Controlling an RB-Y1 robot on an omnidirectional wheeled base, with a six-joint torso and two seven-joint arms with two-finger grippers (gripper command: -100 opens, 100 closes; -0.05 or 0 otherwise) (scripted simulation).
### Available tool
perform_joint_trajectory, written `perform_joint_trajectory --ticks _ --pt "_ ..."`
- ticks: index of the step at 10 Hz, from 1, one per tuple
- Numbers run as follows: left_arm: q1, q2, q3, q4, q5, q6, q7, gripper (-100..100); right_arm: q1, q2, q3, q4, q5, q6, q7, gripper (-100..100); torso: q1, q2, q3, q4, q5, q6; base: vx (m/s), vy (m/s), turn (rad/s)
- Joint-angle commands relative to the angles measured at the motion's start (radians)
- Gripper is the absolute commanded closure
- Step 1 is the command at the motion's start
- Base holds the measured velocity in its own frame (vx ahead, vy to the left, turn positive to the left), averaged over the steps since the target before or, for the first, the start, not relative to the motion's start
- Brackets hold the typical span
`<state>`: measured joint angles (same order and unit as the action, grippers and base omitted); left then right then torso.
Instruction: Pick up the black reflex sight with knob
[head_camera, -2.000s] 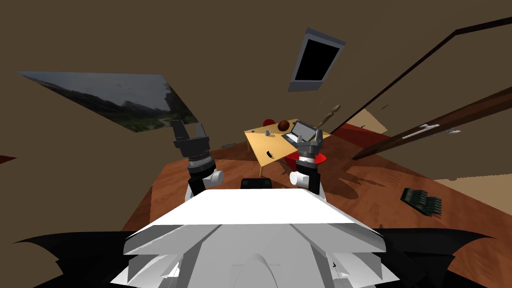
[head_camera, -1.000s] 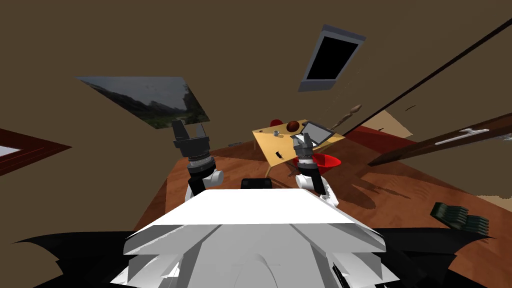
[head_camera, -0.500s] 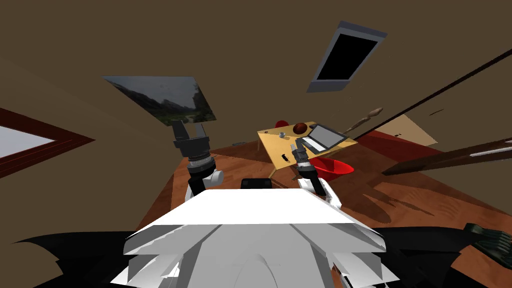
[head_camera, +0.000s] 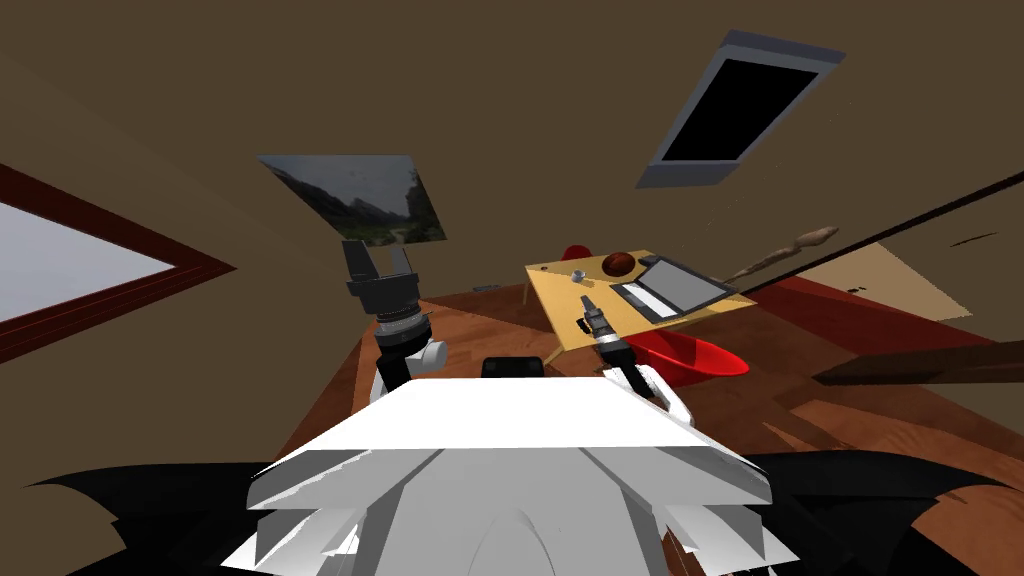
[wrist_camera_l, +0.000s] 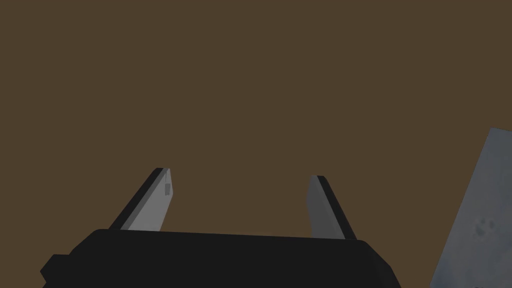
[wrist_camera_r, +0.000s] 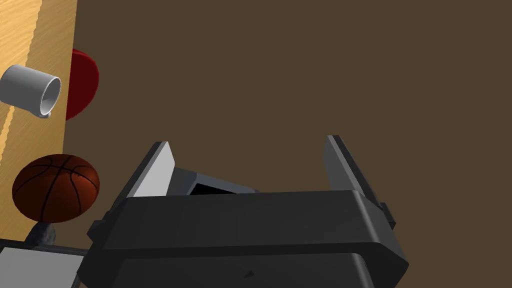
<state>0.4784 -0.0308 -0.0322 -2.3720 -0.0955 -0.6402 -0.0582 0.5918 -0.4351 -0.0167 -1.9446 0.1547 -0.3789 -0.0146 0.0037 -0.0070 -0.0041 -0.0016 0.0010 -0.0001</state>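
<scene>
Hovering over the near edge of the table (head_camera: 556, 290), your right gripper (head_camera: 586, 299) has its fingers spread, mug (wrist_camera_r: 31, 91) and ball (wrist_camera_r: 56, 187) well ahead. The black sight (head_camera: 583, 324) looks to sit just beside the gripper's body, not between the fingers. Left gripper (head_camera: 378, 250) is spread too, off to the side.

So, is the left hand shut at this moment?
No, the left hand is open: its two fingers stand well apart, with nothing held between them.

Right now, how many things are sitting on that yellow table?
6 visible: a grey cup, a basketball beside it, a laptop further right, the black sight by my right gripper, a small thing at the far left corner, and a dark thing behind the laptop. My right arm crosses the table, so something small may be hidden.
</scene>
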Motion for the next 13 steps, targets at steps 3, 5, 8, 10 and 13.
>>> perform_joint_trajectory --ticks 3,5,8,10,13 --pt "0.000 0.000 0.000 0.000 0.000 0.000 0.000 0 0.053 -0.061 -0.007 0.096 0.088 0.024 0.052 -100 -0.002 0.003 0.002 0.001 0.000 0.000 0.084 0.036 0.127" --pt "0.000 0.000 0.000 0.000 0.000 0.000 0.000 0 0.074 -0.083 -0.009 0.138 0.123 0.038 0.073 -100 -0.002 0.003 0.001 0.001 0.000 0.000 0.081 0.014 0.129" --pt "0.000 0.000 0.000 0.000 0.000 0.000 0.000 0 0.095 -0.105 -0.010 0.180 0.159 0.053 0.094 -100 -0.003 0.003 0.002 0.001 0.000 0.000 0.070 0.011 0.093" --pt "0.000 0.000 0.000 0.000 0.000 0.000 0.000 0 0.138 -0.147 -0.012 0.250 0.226 0.084 0.137 -100 -0.004 0.004 0.002 0.001 -0.001 0.000 0.095 -0.003 0.193" --pt "0.000 0.000 0.000 0.000 0.000 0.000 0.000 0 0.181 -0.184 -0.012 0.328 0.304 0.115 0.180 -100 -0.004 0.001 0.001 0.000 -0.001 0.001 0.110 -0.015 0.149"
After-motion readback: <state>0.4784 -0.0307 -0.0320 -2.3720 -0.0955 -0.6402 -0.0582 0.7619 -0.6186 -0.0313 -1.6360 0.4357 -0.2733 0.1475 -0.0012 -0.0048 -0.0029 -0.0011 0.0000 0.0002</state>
